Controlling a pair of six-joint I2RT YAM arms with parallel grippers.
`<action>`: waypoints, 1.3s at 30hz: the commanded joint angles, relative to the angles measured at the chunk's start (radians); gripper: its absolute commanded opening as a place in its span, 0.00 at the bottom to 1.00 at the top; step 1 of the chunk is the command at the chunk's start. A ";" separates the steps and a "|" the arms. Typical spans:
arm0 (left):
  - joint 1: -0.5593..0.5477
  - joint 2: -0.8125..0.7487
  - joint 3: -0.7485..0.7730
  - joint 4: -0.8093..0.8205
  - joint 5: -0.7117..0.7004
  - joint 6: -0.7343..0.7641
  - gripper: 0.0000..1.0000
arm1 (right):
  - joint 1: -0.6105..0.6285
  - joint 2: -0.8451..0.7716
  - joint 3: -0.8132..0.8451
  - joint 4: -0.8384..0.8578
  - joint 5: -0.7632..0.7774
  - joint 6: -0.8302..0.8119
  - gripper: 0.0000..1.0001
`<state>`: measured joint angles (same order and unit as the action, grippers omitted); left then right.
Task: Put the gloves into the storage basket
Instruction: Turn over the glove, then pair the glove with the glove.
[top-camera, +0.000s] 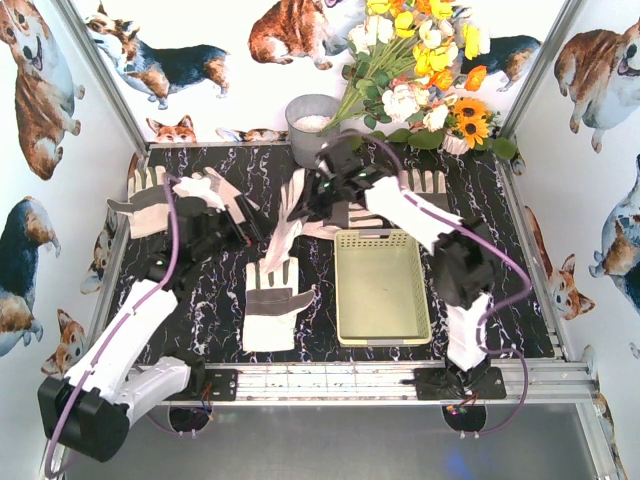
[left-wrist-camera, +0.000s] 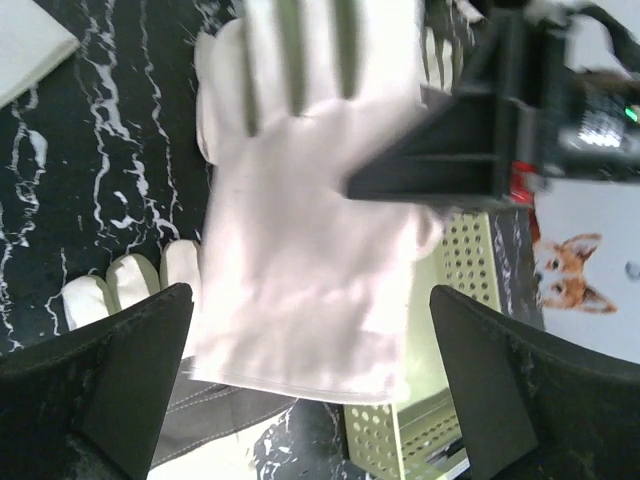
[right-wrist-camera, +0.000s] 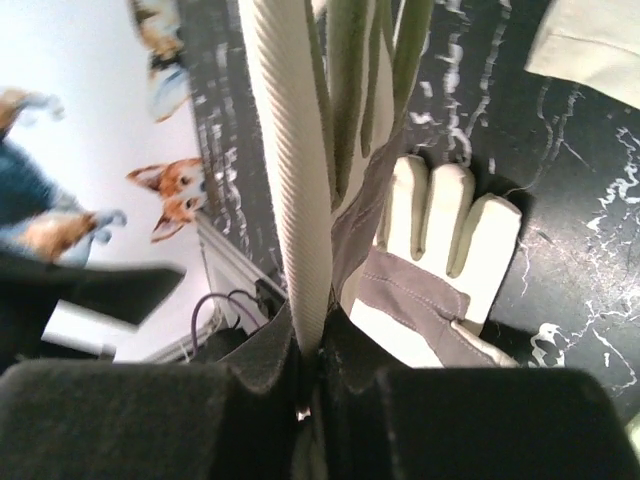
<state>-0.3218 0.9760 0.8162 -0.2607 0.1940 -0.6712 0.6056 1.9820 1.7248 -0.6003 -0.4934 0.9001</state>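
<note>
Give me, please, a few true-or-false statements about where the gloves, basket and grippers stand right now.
1. The storage basket is empty. True.
2. The right gripper is shut on a hanging glove. True.
3. The left gripper is clamped on a glove. False: its fingers stand wide apart.
4. A flat glove lies on the table left of the basket. True.
5. The grey bucket stands inside the basket. False: it stands at the table's far edge.

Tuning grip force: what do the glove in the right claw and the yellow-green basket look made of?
Cream-white glove with grey patches: woven fabric, matte, going by its ribbed weave and limp hang. Pale yellow-green rectangular basket: probably moulded plastic, smooth, uniform colour, perforated walls.
</note>
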 joint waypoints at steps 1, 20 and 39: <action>0.082 -0.041 0.060 -0.039 0.029 -0.073 1.00 | -0.045 -0.191 -0.071 0.211 -0.193 -0.128 0.00; 0.150 0.168 0.205 0.462 0.633 -0.364 1.00 | -0.110 -0.481 -0.272 0.731 -0.524 0.110 0.00; 0.128 0.111 0.153 0.493 0.474 -0.381 0.00 | -0.121 -0.539 -0.377 0.725 -0.450 0.125 0.60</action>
<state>-0.1905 1.1252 0.9726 0.2749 0.7467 -1.0954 0.4877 1.5108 1.3754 0.0647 -0.9775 1.0222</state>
